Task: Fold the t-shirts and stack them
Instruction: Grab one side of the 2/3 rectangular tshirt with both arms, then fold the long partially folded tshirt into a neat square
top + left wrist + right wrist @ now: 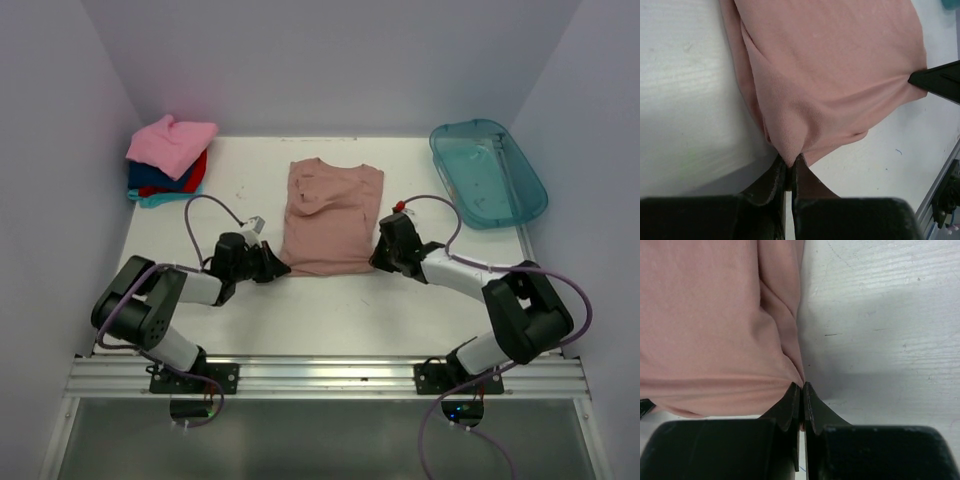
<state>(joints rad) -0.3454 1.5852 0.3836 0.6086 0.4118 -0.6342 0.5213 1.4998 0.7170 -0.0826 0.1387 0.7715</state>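
The left pincer [281, 267] is closed tight on the near-left hem corner of the dusty pink-brown short-sleeved cotton tee [330, 215]. The right pincer [378, 258] is clamped the same way on the near-right corner. The tee lies flat between and beyond them on the white table [330, 310], plain side up. Well beyond the left pincer and to its left sits a stack of folded tees [168, 160]: bright pink on top, then blue, red and teal. A translucent teal plastic tub [488, 172] lies beyond the right pincer.

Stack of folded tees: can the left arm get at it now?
Likely not yet: the left fingers are shut on a near corner of the pink-brown tee, though nothing stands between them and the stack.
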